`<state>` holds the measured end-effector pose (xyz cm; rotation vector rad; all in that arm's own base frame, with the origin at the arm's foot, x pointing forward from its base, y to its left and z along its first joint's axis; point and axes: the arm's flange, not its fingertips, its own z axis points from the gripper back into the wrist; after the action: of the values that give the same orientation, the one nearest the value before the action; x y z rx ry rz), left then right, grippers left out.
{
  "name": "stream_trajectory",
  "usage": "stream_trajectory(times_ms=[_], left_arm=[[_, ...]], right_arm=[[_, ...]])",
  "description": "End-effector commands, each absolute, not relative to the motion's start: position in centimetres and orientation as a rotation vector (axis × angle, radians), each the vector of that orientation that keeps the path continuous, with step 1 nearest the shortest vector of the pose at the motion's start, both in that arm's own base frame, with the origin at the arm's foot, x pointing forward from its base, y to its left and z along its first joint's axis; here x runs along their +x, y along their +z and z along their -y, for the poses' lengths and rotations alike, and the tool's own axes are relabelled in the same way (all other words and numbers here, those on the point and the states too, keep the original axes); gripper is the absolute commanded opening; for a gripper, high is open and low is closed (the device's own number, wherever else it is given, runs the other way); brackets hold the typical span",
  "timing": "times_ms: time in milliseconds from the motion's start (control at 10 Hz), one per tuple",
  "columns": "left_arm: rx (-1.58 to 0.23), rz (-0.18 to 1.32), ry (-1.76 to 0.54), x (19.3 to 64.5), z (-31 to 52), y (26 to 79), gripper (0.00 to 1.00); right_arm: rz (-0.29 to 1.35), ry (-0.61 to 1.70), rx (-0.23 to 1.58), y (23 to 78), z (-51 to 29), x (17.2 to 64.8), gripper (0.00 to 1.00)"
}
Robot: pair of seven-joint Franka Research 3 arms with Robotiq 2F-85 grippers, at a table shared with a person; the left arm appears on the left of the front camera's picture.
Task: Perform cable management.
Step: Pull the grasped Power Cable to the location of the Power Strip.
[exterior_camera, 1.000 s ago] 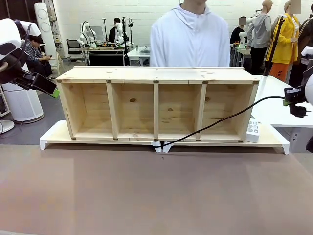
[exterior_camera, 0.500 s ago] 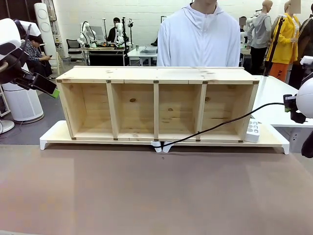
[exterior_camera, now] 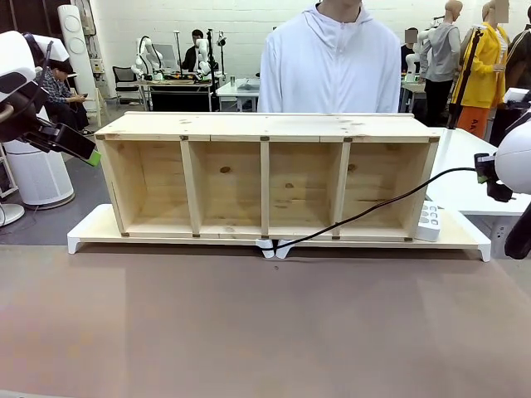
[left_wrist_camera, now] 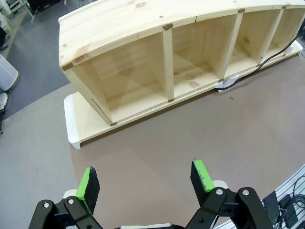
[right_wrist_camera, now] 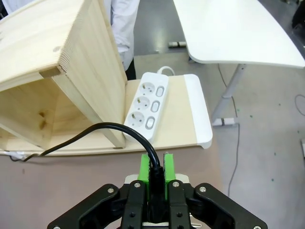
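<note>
Black two-finger left gripper & right gripper: green pads, silver screws; white rounded arm shells.

Bright, even overhead light, probably from ceiling panels. Pale four-bay pine shelf threw soft shadows inside bays and onto brown matte tabletop. Front view was sharp. Left wrist view bowed shelf top at edges. Right wrist view showed thin black power cable crisp; white curved table looked washed out.

We face the wooden shelf head-on from our side, while both wrist cameras look down on its opposite ends, the right one closer.
</note>
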<state>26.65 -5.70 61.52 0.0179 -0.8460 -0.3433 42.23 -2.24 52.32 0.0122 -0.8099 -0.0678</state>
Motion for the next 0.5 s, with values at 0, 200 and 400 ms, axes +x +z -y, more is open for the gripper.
stream_trajectory(times_ms=[0, 200, 400], left_arm=[[0.016, 0.846, -0.339, 26.7, 5.7, 61.5, 1.00], [0.016, 0.846, -0.339, 26.7, 5.7, 61.5, 1.00], [0.016, 0.846, -0.339, 26.7, 5.7, 61.5, 1.00]], right_arm=[[0.810, -0.069, 0.013, 51.9, 2.6, 41.7, 0.15], [0.810, -0.069, 0.013, 51.9, 2.6, 41.7, 0.15], [0.811, -0.061, 0.041, 52.0, 3.4, 43.0, 0.15]])
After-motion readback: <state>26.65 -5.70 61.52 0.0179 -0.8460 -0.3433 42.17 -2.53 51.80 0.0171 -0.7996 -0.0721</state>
